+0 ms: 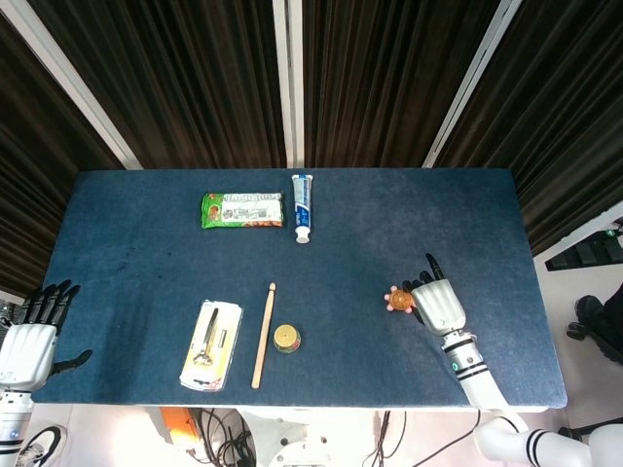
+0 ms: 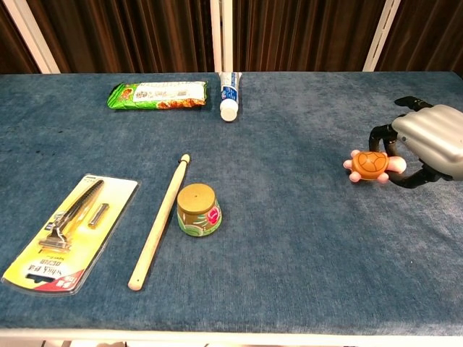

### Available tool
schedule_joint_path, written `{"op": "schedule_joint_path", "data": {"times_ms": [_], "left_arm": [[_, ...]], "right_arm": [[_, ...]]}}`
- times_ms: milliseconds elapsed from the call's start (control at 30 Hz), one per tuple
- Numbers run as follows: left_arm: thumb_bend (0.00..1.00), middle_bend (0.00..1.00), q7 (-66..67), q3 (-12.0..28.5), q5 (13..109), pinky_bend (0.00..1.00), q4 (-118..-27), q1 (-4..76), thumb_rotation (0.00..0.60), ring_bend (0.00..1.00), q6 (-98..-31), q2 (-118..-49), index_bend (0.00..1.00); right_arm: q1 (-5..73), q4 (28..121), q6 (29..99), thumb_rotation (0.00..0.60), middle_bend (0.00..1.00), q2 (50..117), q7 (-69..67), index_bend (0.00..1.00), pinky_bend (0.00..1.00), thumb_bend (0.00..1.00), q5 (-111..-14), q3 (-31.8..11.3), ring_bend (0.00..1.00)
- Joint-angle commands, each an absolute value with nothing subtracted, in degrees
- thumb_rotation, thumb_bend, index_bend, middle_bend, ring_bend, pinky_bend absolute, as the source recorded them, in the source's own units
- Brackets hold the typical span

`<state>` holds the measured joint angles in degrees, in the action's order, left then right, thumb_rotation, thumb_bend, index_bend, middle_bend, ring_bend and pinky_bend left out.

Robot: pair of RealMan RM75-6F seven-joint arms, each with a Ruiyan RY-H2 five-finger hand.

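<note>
The toy turtle (image 2: 369,165) sits near the table's (image 1: 146,224) right edge, pinched between the thumb and curled fingers of our right hand (image 2: 425,144), well apart from the small jar (image 2: 198,210) and wooden stick (image 2: 158,220). To hold it well, we judge the grip should stay centred on the shell, firm but gentle, with the wrist level. Our left hand (image 1: 29,336) hangs off the table's left corner, fingers spread, holding nothing.
</note>
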<state>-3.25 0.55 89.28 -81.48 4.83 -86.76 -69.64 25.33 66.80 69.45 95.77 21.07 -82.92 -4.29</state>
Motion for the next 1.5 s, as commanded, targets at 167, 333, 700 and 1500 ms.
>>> {"op": "schedule_joint_path", "data": {"times_ms": [167, 333, 700, 1500], "left_arm": [[0.06, 0.0, -3.0, 0.5, 89.3, 0.0, -81.6, 4.9, 0.6, 0.0, -86.5, -69.7, 0.06], [0.06, 0.0, -2.8, 0.5, 89.2, 0.0, -81.6, 5.0, 0.6, 0.0, -86.3, -69.9, 0.06], [0.06, 0.0, -3.1, 0.5, 89.1, 0.0, -81.5, 4.9, 0.6, 0.0, -86.3, -69.9, 0.06], [0.06, 0.0, -5.5, 0.6, 88.9, 0.0, -80.3, 4.9, 0.6, 0.0, -86.3, -69.9, 0.06]], "right_arm": [[23.7, 75.8, 66.3, 0.6, 0.2, 90.4, 31.3, 0.16, 0.0, 0.12, -74.1, -6.3, 0.0], [23.6, 81.2, 65.2, 0.6, 0.08, 87.5, 34.8, 0.02, 0.0, 0.1, -70.1, -7.0, 0.0], [24.1, 82.6, 65.3, 0.6, 0.25, 86.8, 31.8, 0.17, 0.0, 0.2, -71.6, -6.2, 0.0], [25.2, 71.7, 68.8, 0.6, 0.87, 95.2, 28.5, 1.0, 0.0, 0.41, -76.4, -5.2, 0.36]]}}
